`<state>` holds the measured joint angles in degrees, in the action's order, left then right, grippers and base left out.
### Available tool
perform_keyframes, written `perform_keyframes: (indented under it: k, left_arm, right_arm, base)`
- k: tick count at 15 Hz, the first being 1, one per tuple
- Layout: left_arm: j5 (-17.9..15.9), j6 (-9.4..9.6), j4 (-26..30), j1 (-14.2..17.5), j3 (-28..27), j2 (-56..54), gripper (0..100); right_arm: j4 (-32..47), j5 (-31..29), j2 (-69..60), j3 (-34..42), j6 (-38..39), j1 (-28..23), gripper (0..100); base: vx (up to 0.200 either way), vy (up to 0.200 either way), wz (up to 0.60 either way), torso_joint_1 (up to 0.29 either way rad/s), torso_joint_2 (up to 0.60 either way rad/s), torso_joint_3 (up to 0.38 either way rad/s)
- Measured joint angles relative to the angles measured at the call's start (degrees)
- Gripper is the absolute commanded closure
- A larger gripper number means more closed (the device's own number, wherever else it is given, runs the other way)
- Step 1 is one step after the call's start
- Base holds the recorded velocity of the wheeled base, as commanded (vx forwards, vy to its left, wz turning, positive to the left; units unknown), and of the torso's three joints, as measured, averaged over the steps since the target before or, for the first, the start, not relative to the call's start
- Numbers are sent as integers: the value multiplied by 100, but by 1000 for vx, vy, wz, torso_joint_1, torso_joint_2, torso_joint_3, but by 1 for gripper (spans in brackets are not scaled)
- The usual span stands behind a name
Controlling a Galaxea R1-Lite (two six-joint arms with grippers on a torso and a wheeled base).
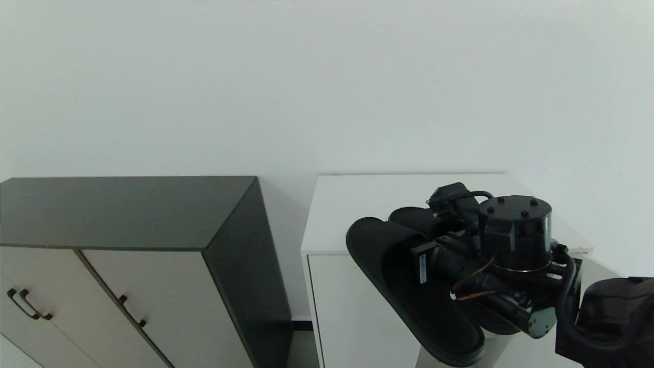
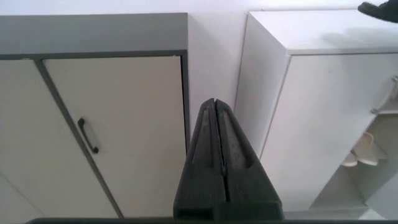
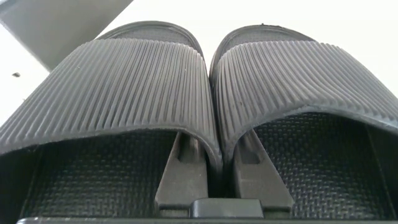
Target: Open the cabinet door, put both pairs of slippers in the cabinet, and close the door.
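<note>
Your right gripper (image 3: pixel 219 165) pinches the pair of black slippers (image 1: pixel 409 276) by their touching inner strap edges, so you see ribbed straps and pebbled footbeds side by side, held tilted in the air before the white cabinet (image 1: pixel 352 306), toes near its top edge.

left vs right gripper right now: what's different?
Left gripper is shut on nothing, fingers pressed together; right gripper is clamped on the pair of black slippers, one finger under each strap. Left gripper faces the gap between the dark-topped cabinet and the white cabinet; right gripper is at the white cabinet's top front edge. Shared: both with dark fingers.
</note>
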<state>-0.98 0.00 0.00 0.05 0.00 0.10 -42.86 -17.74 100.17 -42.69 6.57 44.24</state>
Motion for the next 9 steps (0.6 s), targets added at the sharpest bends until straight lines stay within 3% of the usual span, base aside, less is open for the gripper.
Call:
perform_keyframes:
  k: [5,9]
  left_arm:
    - [7,-7,0,2,0,0,100]
    - [9,-7,0,5,0,0,100]
  right_arm:
    - [4,-2,-4,2,0,-6,100]
    - [-9,-11,2,17,0,0,100]
  base:
    - [-200,0,0,-1,3,0]
    - [0,0,0,0,0,0]
